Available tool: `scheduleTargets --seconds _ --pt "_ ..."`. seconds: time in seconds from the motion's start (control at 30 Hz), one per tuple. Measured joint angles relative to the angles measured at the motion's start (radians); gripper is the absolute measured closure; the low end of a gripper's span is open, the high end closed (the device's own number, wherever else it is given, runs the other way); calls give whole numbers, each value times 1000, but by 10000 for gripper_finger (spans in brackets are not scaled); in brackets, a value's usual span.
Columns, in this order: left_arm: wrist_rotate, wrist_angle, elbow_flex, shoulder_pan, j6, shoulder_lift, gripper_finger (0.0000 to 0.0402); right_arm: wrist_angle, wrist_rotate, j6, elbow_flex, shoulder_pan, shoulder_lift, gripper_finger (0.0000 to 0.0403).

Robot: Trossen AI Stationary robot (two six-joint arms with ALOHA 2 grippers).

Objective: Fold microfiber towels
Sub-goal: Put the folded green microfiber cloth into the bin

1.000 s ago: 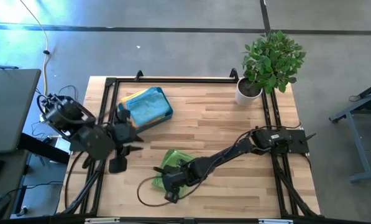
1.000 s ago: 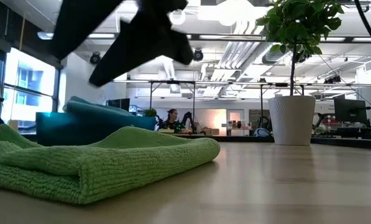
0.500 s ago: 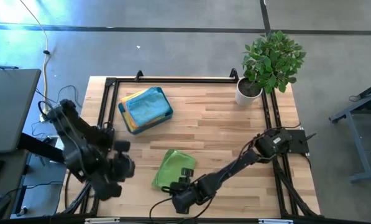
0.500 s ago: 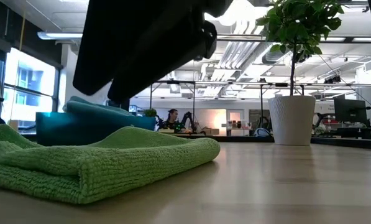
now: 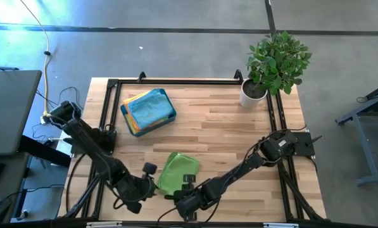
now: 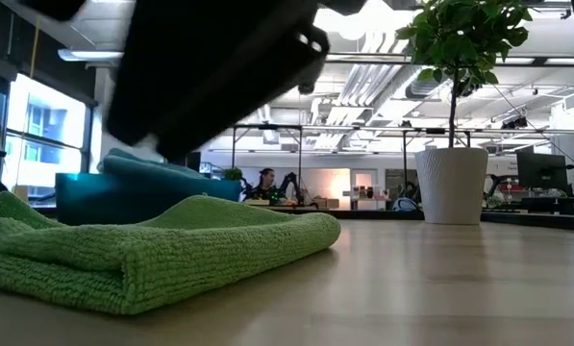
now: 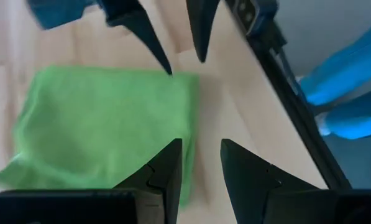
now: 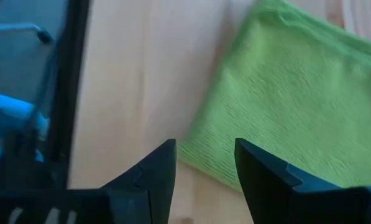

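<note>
Left gripper (image 5: 149, 179) swung from table's left edge to front, now just beside green towel (image 5: 178, 171), fingers slightly parted, holding nothing. Right gripper (image 5: 187, 192) pulled back to towel's near edge, fingers parted, empty. Towel lies folded between both grippers, near front edge; judgement: both lining up for next fold or final grasp. Tray (image 5: 126, 120) with blue towel (image 5: 149, 107) well behind left gripper. Plant (image 5: 274, 60) far off. Frame rail close by; nothing blocks towel.
</note>
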Motion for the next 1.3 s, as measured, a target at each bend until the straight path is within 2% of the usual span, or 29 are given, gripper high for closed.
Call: scheduleTargets --seconds 0.07,0.17,0.4,0.63,0.77,0.93,1.13,1.3 --pt "50 123 -56 24 24 13 300 37 -1 -5 0 2 8 247" --pt "119 204 -108 57 34 39 300 74 -10 1 0 5 29 247" --pt "145 226 -117 122 40 112 295 93 -11 26 0 16 47 247" --pt "261 214 -118 156 38 203 258 79 -7 33 0 16 47 247" --pt "240 209 -118 144 112 244 237 76 37 28 0 16 47 247" --pt "173 211 -113 137 193 289 227 65 41 26 0 14 47 247" --pt "156 200 -111 137 161 307 233 12 40 30 0 14 45 247" --pt "92 207 -112 138 62 313 260 -32 42 45 1 17 22 247"
